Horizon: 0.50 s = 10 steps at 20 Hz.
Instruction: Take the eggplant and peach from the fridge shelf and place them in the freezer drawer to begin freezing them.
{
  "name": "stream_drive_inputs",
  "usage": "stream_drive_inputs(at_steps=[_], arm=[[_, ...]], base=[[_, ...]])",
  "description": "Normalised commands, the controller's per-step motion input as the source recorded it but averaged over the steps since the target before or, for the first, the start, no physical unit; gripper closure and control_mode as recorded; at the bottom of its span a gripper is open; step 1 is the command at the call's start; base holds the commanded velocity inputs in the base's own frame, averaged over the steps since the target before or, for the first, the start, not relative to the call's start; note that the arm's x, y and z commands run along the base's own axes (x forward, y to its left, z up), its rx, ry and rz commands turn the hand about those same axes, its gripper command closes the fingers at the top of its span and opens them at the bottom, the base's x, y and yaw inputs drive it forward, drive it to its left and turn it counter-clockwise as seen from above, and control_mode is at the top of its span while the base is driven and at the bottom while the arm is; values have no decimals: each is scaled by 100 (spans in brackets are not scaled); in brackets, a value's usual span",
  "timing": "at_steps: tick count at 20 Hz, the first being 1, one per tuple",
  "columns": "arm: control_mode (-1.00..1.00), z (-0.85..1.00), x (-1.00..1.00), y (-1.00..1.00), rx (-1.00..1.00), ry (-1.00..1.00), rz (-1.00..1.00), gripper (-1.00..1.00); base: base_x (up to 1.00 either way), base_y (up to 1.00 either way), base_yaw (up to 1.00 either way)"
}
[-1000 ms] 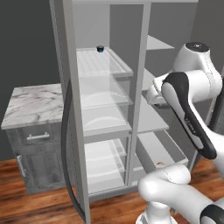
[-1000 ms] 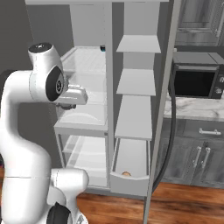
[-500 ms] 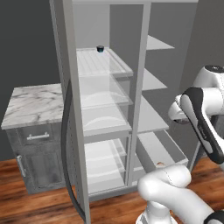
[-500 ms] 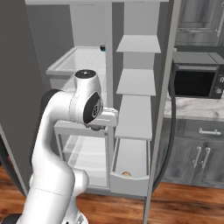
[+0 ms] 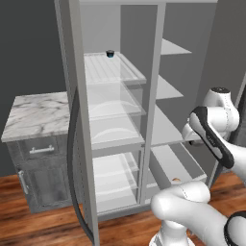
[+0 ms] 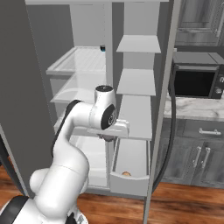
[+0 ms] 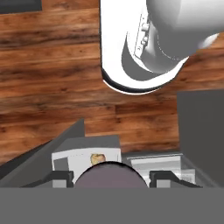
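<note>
In the hand view the eggplant (image 7: 109,175), a dull dark-purple lump, sits between the two dark fingertips of my gripper (image 7: 110,178), which is shut on it. Below it lies the pale-grey freezer drawer (image 7: 72,158), pulled out, with the peach (image 7: 97,158) inside. In the right base view my hand (image 6: 114,130) hangs over the drawer (image 6: 130,181) and points down. The peach (image 6: 126,173) rests near the drawer's front wall. The ridged fridge shelf (image 5: 115,72) stands high up and bears a black cup (image 5: 110,53). The peach (image 5: 177,180) also lies in the drawer (image 5: 190,166) in the left base view.
The open fridge door (image 5: 77,144) stands at the left and another door edge (image 6: 166,109) at the right. A marble-topped grey cabinet (image 5: 33,115) is beside the fridge. A microwave (image 6: 194,83) sits on the right counter. Wooden floor (image 7: 52,87) lies below the hand.
The arm has swung away from the upper shelves, down and to the right, until the hand hangs over the open freezer drawer. The jaws have stayed shut on the eggplant.
</note>
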Motion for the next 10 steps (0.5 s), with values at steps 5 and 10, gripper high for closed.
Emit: stream_drive_inputs(at_steps=[5, 10], arm=[[-100, -58, 27, -30, 0, 10, -1, 100], [-100, -61, 18, -23, 0, 0, 0, 100]], base=[[0, 0, 0], [0, 0, 0]])
